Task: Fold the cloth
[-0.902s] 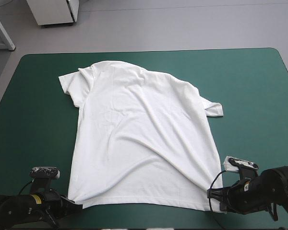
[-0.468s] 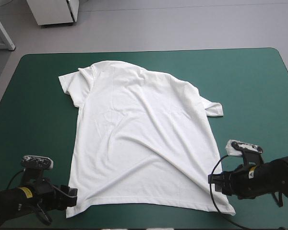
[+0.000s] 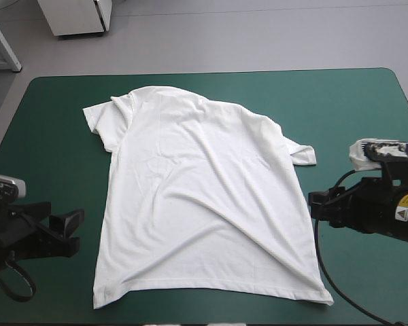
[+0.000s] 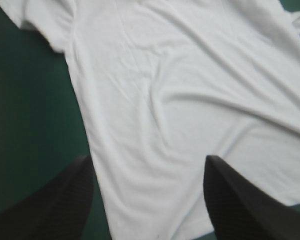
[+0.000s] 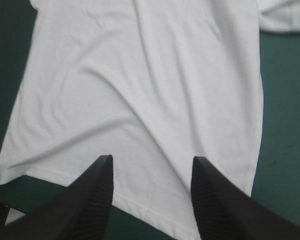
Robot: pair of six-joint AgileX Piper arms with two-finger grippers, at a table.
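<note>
The white T-shirt (image 3: 197,190) lies spread flat in the middle of the table, collar toward the far edge and hem toward the near edge, with slanting wrinkles across the body. My left gripper (image 3: 73,231) hovers open off the shirt's left side, level with the lower body, holding nothing. My right gripper (image 3: 314,205) hovers open just off the right side seam, also holding nothing. In the left wrist view the T-shirt (image 4: 190,90) lies ahead of and under the left gripper (image 4: 147,159). The right wrist view has the T-shirt (image 5: 140,75) and its hem under the right gripper (image 5: 152,159).
The teal-green cover (image 3: 353,115) shows in broad bands on both sides of the shirt and beyond the collar. The hem lies close to the table's near edge. One short sleeve (image 3: 302,155) sticks out toward the right arm.
Both grippers were shut on the hem corners earlier. They have opened, let go, and drawn up and outward, away from the near edge. The hem now lies flat on the table.
</note>
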